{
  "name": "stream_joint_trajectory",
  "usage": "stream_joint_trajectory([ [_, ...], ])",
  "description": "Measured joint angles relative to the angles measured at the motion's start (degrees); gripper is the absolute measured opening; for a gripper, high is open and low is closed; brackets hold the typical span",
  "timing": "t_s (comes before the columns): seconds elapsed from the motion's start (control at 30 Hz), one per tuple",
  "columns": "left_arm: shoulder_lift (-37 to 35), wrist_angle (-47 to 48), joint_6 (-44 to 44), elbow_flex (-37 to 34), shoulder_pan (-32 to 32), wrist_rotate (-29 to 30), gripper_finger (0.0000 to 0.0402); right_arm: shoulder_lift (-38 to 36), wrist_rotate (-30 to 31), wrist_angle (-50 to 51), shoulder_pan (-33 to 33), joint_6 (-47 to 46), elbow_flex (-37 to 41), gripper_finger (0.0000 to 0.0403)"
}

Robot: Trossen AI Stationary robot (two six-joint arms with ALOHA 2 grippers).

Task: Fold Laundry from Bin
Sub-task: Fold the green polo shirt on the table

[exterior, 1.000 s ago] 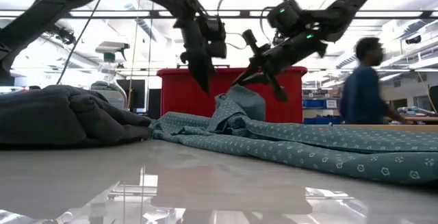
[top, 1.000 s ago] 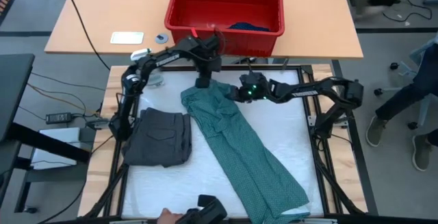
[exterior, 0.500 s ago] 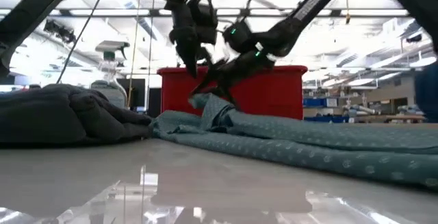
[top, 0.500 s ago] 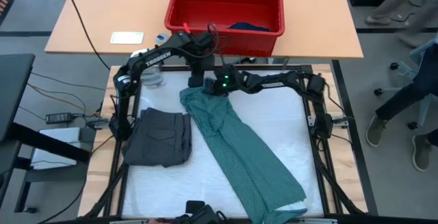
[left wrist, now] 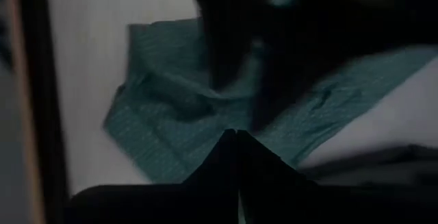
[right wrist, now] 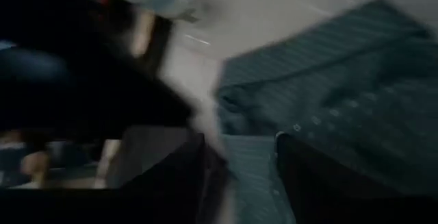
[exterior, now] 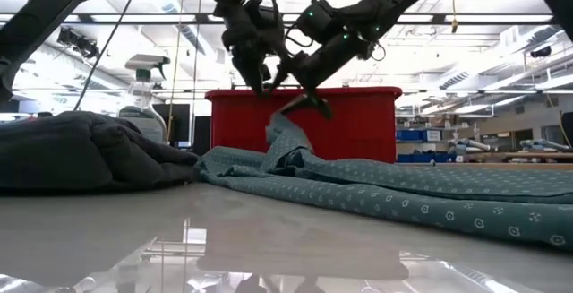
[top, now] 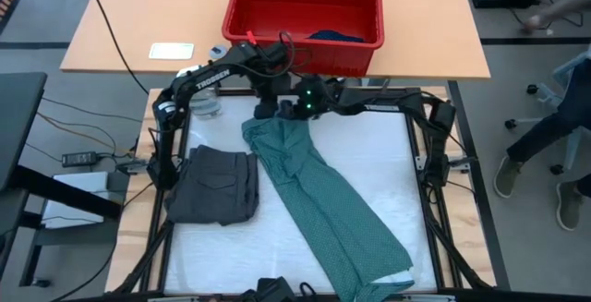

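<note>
My left gripper point(top: 265, 108) was shut and empty above the far end of the teal-green trousers, near a peak of cloth. My right gripper point(top: 288, 108), fingers parted, sat beside it. The bin point(top: 305, 48) stood just beyond.

The work table point(top: 369, 163) has a pale white top inside a dark frame with wooden side rails; a long teal-green dotted garment point(top: 323, 200) lies spread across it on a slant, from the far middle edge down to the near right corner, with its far end bunched and lifted off the surface; a dark grey folded piece point(top: 214, 184) rests flat on the left part, just beside the teal cloth and apart from it; beyond this stands a second, light wooden table point(top: 129, 34); on it sit the red bin point(top: 303, 11), a small pale card point(top: 172, 51) and a little round object point(top: 217, 52) near the bin's left corner.
</note>
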State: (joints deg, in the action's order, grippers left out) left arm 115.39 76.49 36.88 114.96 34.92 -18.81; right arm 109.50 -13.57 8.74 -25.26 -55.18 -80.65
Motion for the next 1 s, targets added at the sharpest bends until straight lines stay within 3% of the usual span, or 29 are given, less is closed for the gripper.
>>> stream_joint_trajectory([
  [0.13,0.05,-0.88,-0.11,-0.02,-0.07,-1.87,0.0001,-1.45,-0.77,3.18,-1.32,3.66,0.05,0.0194],
  [0.27,0.05,-0.94,-1.10,-0.11,-0.04,-1.05,0.0010,1.36,-9.16,-4.79,-2.08,4.06,0.05,0.0194],
  [0.4,0.16,-2.81,-1.18,-0.11,-0.12,0.97,0.0014,2.51,-11.11,-5.39,-2.09,2.76,0.06,0.0194],
  [0.57,0.71,-5.19,-2.92,-1.02,-0.43,-3.66,0.0018,-0.61,-8.83,6.06,-1.39,3.81,0.05,0.0194],
  [0.73,0.89,-11.23,-4.64,-11.23,-0.70,-6.85,0.0054,-3.96,-3.04,23.60,2.56,9.23,0.05,0.0194],
  [0.87,1.04,-15.82,-3.66,-18.69,-0.80,-1.28,0.0094,-6.16,-0.14,34.80,8.69,11.43,1.14,0.0194],
  [1.0,1.03,-19.27,-3.27,-22.20,-0.78,4.72,0.0118,-9.86,2.47,33.62,16.57,4.80,6.62,0.0185],
])
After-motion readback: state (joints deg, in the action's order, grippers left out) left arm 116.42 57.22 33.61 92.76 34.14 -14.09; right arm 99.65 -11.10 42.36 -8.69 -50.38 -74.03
